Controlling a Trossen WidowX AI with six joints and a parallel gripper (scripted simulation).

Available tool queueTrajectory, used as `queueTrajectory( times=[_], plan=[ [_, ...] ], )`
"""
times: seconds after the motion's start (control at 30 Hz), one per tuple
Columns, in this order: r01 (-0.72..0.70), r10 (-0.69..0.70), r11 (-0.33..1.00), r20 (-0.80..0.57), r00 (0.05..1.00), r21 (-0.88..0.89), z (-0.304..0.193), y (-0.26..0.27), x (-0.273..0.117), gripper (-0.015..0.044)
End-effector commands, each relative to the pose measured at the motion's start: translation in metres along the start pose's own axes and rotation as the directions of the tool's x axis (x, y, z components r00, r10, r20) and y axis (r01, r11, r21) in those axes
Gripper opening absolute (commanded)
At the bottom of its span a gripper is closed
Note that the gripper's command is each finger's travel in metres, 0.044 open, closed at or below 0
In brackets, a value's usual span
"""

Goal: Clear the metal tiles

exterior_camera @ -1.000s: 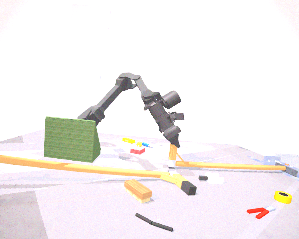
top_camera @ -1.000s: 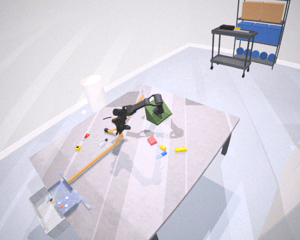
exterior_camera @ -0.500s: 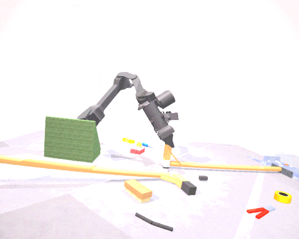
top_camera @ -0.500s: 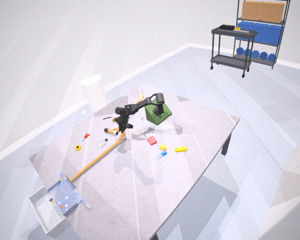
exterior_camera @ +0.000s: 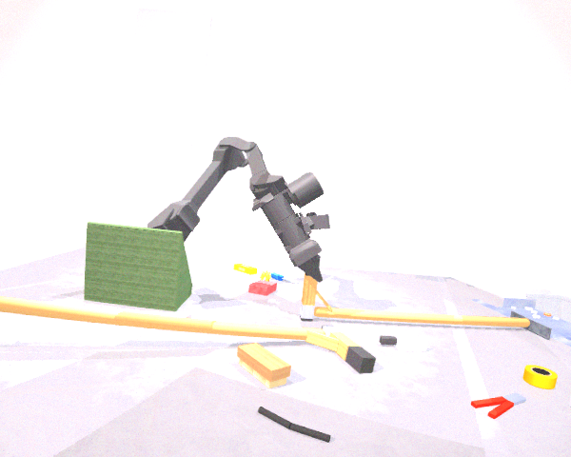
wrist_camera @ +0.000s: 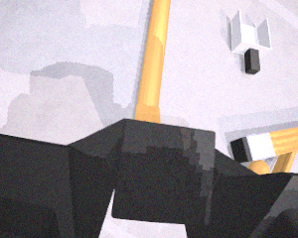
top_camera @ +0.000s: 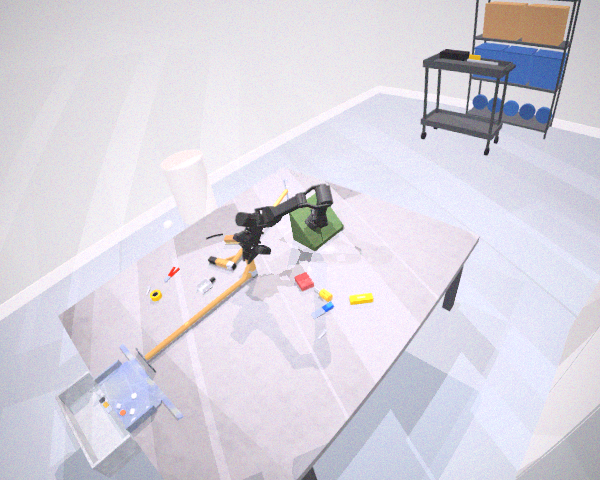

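My gripper is shut on the upright wooden grip of the long scraper. The grip's pale foot is at or just above the table. The scraper's orange rod runs low over the table to its grey blade, which is at the near edge of the bluish steel plate. Several small tiles, white, orange, yellow and dark, lie on the plate toward the catch box. The pale box adjoins the plate's far edge. The fingertips' contact is partly hidden.
Another long orange-handled tool with a black end lies beside the gripper. A wooden block, black strip, red-handled pliers, yellow tape roll and red block lie around. The green base stands behind.
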State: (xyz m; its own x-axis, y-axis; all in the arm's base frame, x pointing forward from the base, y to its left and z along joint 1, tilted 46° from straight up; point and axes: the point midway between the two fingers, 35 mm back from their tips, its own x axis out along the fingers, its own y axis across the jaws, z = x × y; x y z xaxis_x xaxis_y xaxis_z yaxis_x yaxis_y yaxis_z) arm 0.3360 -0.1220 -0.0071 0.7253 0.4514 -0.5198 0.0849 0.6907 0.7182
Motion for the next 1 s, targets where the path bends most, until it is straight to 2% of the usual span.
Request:
queueTrajectory(
  times=[0.0, 0.03, 0.43, 0.6, 0.97],
  plan=[
    [-0.004, 0.004, 1.0, 0.015, 1.0, -0.012, -0.002, 0.003, -0.007, 0.0],
    [-0.004, 0.004, 1.0, 0.016, 1.0, -0.012, -0.004, 0.003, -0.007, 0.0],
    [0.0, 0.0, 1.0, 0.001, 1.0, 0.0, -0.003, 0.001, -0.001, 0.0315],
    [0.002, -0.002, 1.0, -0.001, 1.0, 0.0, -0.002, 0.0, -0.01, 0.044],
    [0.002, -0.002, 1.0, -0.002, 1.0, 0.0, -0.003, 0.0, -0.039, 0.044]
  ],
)
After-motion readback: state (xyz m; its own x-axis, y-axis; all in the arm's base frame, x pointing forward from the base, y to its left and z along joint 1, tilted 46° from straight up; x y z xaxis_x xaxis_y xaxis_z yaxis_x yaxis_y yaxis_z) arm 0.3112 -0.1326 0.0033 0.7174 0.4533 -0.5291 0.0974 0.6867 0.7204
